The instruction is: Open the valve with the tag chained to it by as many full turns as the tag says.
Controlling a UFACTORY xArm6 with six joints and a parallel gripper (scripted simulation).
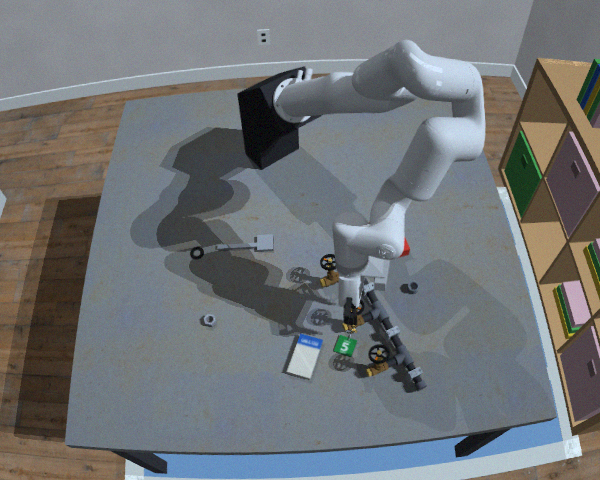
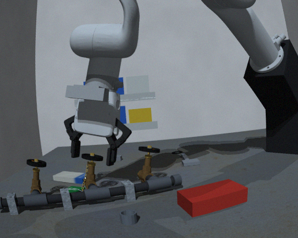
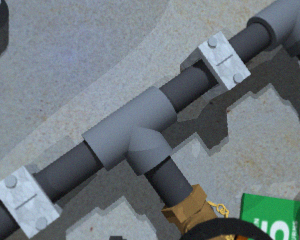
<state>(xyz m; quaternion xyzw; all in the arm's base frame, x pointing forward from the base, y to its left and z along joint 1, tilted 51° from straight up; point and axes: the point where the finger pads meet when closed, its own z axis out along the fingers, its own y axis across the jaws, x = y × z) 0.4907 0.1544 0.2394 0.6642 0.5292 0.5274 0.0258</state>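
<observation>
Three brass valves with black handwheels stand on a grey pipe (image 1: 396, 341) (image 2: 103, 192) (image 3: 132, 136). The middle valve (image 2: 90, 173) (image 3: 189, 212) has a chain leading to a green tag (image 1: 344, 345) (image 2: 73, 189) (image 3: 269, 219) that reads 5. The other two valves are the far valve (image 1: 329, 263) (image 2: 147, 163) and the near valve (image 1: 373, 353) (image 2: 36, 176). My gripper (image 1: 351, 310) (image 2: 92, 155) is open. Its fingers hang on either side of the middle valve's handwheel, at the wheel's height, with a gap on each side. In the wrist view only the wheel's rim shows, at the bottom edge.
A red block (image 2: 212, 196) lies near the pipe's far end. A white pad with a blue end (image 1: 303, 356) (image 2: 67, 176) lies beside the tag. A grey cup (image 1: 410, 287) (image 2: 128, 217), a nut (image 1: 206, 318), a black ring (image 1: 197, 248) and a grey tool (image 1: 248, 244) lie around. A shelf (image 1: 564, 206) stands to the right.
</observation>
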